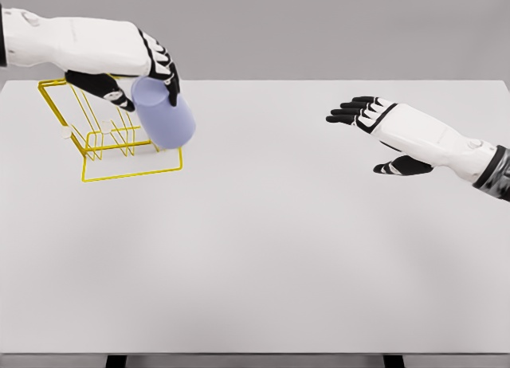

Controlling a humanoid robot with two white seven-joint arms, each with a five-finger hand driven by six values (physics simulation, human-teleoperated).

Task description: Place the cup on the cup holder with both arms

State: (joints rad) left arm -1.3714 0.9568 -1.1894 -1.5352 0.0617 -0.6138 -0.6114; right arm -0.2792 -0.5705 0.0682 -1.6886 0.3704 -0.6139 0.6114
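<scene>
Cup (166,118), pale lavender-blue and cylindrical, hangs tilted above the worktop (303,248) near its far left corner, its closed end turned toward the near right and its upper part hidden under the fingers that grip it. The left hand (131,73), white with black fingers, comes in from the upper left edge and is closed around the cup: its fingers (166,65) curl over the top of the cup and the thumb (103,88) presses on the left side. Right behind and below the cup stands the cup holder (103,137), a yellow wire rack with a rectangular base frame resting on the worktop and a slanted upper frame leaning toward the far left corner; small white knobs show among its wires. The cup overlaps the rack's right side, though whether they touch cannot be told. The right hand (374,117) hovers over the far right part of the worktop, well apart from the cup, with its fingers stretched out flat toward the left and nothing in its grasp.
</scene>
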